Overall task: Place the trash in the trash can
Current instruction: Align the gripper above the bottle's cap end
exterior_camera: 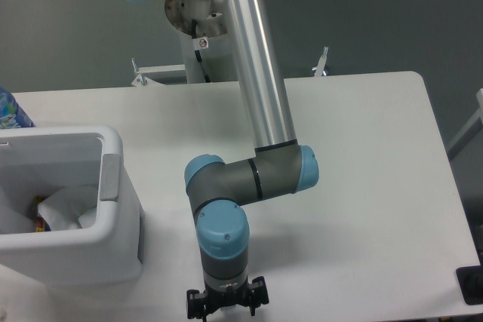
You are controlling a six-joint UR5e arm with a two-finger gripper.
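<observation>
Now the gripper [227,308] hangs just right of the trash can [113,148], jaws apart, its grasp impossible to tell.

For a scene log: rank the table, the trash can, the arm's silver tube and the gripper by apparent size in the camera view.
1. Table, largest.
2. Trash can; cut off at the left edge, so its full extent is unsure.
3. Silver tube; nearer the camera, which may inflate it.
4. Gripper, smallest.
</observation>
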